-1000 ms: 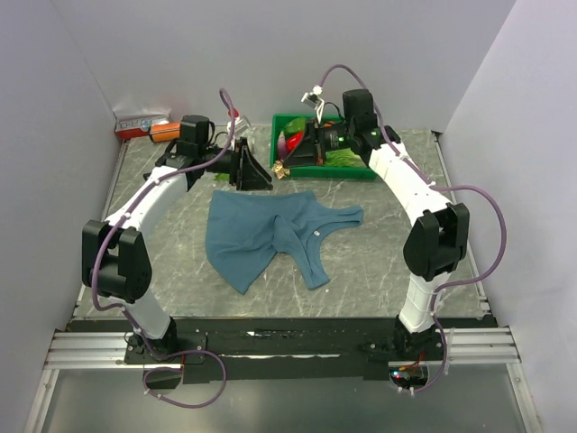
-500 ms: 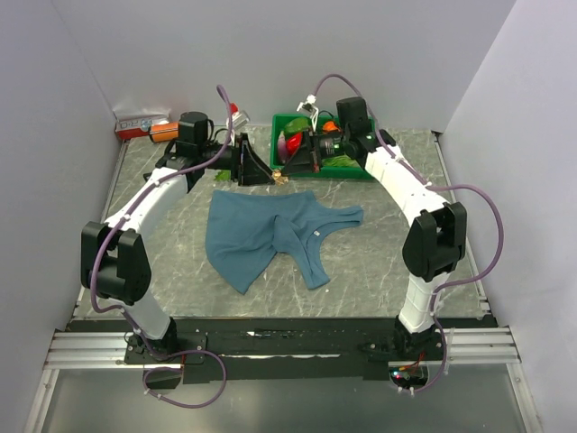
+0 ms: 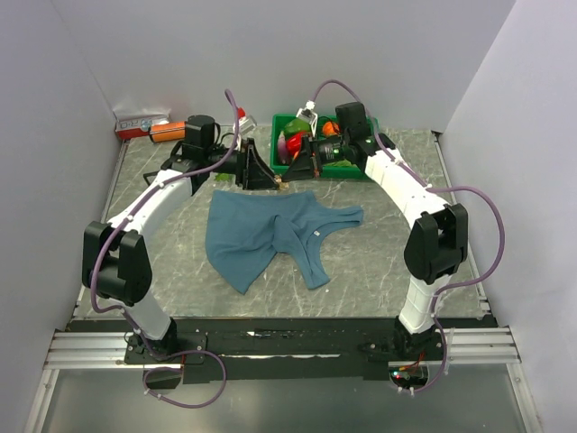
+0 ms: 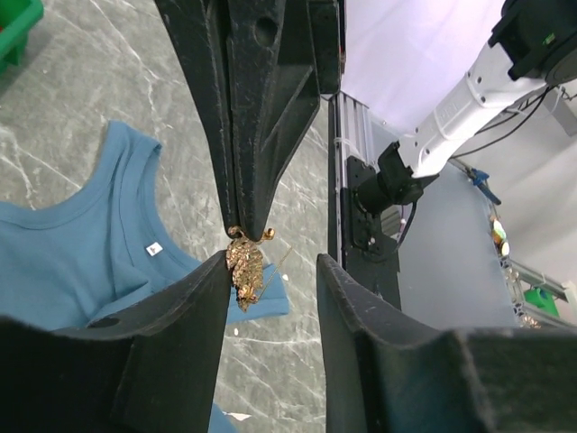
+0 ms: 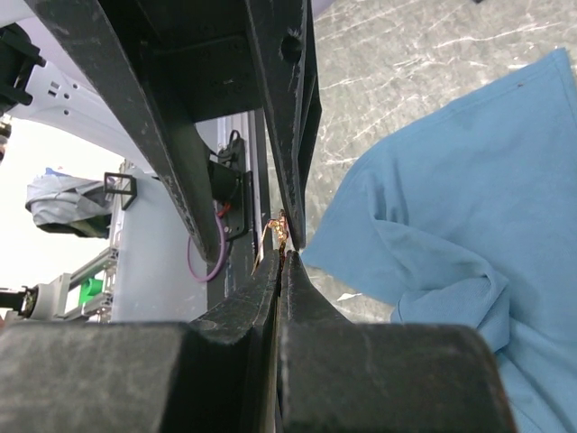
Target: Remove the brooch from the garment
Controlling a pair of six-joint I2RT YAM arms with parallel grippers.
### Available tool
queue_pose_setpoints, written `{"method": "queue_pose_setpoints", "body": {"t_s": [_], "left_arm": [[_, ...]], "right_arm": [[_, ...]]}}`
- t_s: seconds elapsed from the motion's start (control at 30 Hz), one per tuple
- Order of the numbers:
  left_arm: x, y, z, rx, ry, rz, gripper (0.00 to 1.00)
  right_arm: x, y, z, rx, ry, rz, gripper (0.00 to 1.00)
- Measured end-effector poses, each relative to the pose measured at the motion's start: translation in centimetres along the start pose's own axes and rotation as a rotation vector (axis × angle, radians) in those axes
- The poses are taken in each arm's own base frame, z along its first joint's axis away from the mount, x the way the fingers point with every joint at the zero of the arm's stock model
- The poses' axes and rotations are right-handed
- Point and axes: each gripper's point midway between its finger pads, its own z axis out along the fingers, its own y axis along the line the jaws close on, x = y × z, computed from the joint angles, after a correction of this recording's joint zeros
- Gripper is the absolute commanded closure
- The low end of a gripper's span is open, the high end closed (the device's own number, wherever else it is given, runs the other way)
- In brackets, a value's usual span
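Left gripper [image 4: 273, 271] is part open. Its two fingers are spread either side of the brooch [image 4: 245, 267], with nothing gripped. One finger [image 4: 185, 329] is seen right against the brooch; actual contact cannot be told.

The brooch is already off the garment [image 3: 261, 234]. It is held in the air just past the garment's far edge, with the cloth left flat below it. It is hung from the tips of the right gripper [image 5: 281, 263], which is pinched fully closed on its top end.

The two grippers are met tip to tip over the garment's far edge, so both arms are at the brooch. Only the right one has hold of it.

The brooch's long axis is run in line with the right fingers, along the line joining the two grippers and down the length of the left gripper's gap. Its free end is pointed toward the left gripper's palm. A thin pin is seen sticking out beside the body; its exact direction is too small to tell.

Judged: any closing by the left fingers would be made across the brooch's short side.
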Motion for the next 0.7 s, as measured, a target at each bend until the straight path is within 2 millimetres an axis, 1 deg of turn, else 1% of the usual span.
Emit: {"method": "queue_pose_setpoints", "body": {"t_s": [0.13, 0.37, 0.43, 0.53, 0.7], "left_arm": [[0.36, -0.06, 0.13, 0.002, 0.010, 0.012, 0.57], [0.74, 0.05, 0.08, -0.002, 0.017, 0.017, 0.70], [0.71, 0.12, 0.07, -0.006, 0.016, 0.018, 0.70], [0.71, 0.08, 0.09, -0.004, 0.016, 0.017, 0.65], [0.78, -0.05, 0.13, 0.002, 0.018, 0.014, 0.67]], "right_arm": [[0.15, 0.11, 0.03, -0.007, 0.002, 0.009, 1.00], [0.35, 0.39, 0.12, -0.022, 0.001, 0.023, 1.00], [0.38, 0.55, 0.15, -0.026, 0.002, 0.021, 1.00], [0.43, 0.68, 0.09, -0.025, 0.001, 0.019, 1.00], [0.64, 0.62, 0.12, -0.022, 0.003, 0.023, 1.00]]}}
